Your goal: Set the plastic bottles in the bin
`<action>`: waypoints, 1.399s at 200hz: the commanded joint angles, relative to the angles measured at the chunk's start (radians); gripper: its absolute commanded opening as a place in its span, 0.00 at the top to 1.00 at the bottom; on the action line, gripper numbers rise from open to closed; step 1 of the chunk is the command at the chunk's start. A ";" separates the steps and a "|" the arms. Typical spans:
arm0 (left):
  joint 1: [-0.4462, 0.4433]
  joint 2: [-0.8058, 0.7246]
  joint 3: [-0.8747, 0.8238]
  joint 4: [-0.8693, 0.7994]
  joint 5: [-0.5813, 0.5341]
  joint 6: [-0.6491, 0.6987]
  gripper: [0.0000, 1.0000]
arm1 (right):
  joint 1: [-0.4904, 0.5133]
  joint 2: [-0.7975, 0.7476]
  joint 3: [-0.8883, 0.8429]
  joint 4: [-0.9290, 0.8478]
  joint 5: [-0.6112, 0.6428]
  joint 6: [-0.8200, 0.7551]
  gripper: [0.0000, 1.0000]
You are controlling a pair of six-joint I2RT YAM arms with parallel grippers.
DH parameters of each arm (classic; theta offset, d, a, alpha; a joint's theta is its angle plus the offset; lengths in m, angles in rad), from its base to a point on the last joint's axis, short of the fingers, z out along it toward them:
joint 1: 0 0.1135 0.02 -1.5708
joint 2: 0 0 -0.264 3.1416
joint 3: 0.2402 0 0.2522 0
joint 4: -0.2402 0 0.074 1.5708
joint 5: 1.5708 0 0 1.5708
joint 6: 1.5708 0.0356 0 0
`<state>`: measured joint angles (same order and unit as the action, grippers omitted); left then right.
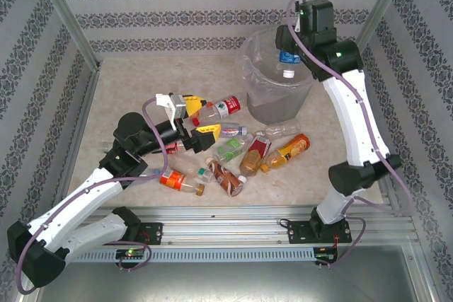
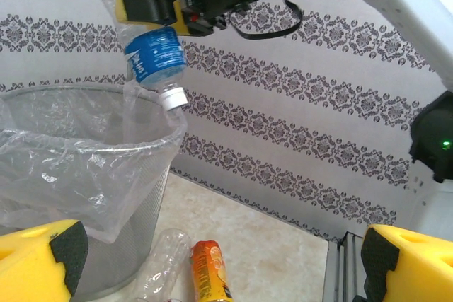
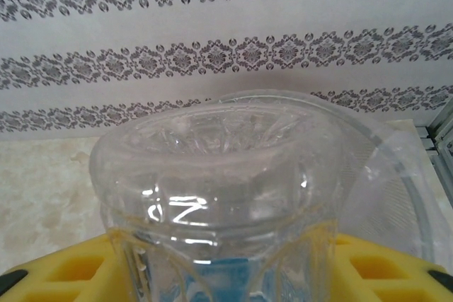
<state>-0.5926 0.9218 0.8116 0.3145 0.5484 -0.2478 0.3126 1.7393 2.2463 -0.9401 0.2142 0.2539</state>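
My right gripper (image 1: 291, 49) is shut on a clear plastic bottle with a blue label (image 1: 288, 60). It hangs white cap down over the bin (image 1: 256, 76), a grey mesh bucket lined with a clear bag. In the right wrist view the bottle's base (image 3: 219, 189) sits between the yellow fingers (image 3: 64, 270). In the left wrist view the same bottle (image 2: 157, 58) hangs just above the bin's rim (image 2: 85, 93). My left gripper (image 1: 202, 118) stands open above the pile of bottles (image 1: 241, 150) with nothing between its pads.
Several bottles lie in front of the bin, among them an orange one (image 2: 207, 270) and a clear one (image 2: 161, 263) by its wall. Patterned walls enclose the table. A metal rail (image 1: 233, 224) runs along the near edge.
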 commanded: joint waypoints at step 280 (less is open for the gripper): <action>0.067 0.060 0.059 -0.156 0.117 0.134 0.00 | -0.112 0.554 0.245 -0.330 -0.256 -0.031 0.40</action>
<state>-0.5404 0.9783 0.8383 0.1711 0.6472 -0.1352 0.1986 2.2601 2.4599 -1.2175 -0.0257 0.2096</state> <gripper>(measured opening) 0.998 0.599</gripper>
